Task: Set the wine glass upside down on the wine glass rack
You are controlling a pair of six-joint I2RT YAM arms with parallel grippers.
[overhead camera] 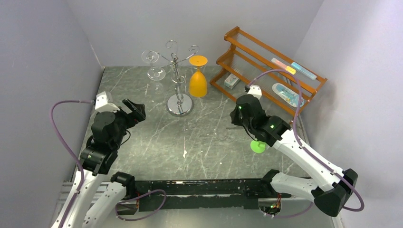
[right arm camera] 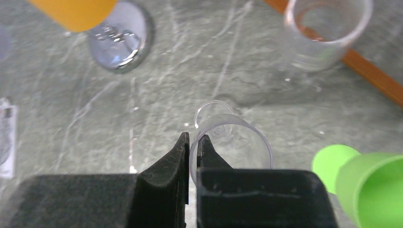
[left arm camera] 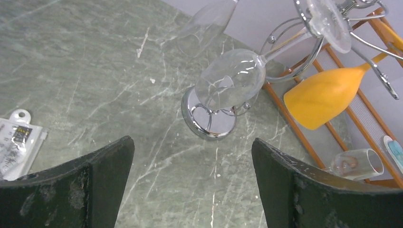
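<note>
The chrome wine glass rack (overhead camera: 178, 71) stands at the back middle of the table on its round mirrored base (overhead camera: 180, 104). A clear glass (overhead camera: 155, 67) and an orange glass (overhead camera: 198, 80) hang upside down from its arms. My right gripper (right arm camera: 193, 138) is shut on the rim of another clear wine glass (right arm camera: 237, 137), one finger inside the bowl and one outside; its foot points away. This glass is hard to make out in the top view, where the right gripper (overhead camera: 236, 118) sits right of the rack. My left gripper (left arm camera: 192, 147) is open and empty, facing the rack (left arm camera: 209, 118) from the left.
An orange-brown wooden shelf (overhead camera: 266, 66) stands at the back right with small items and a clear cup (right arm camera: 328, 33). A green wine glass (overhead camera: 258, 146) stands by the right arm. A flat white packet (left arm camera: 19, 142) lies on the table to the left.
</note>
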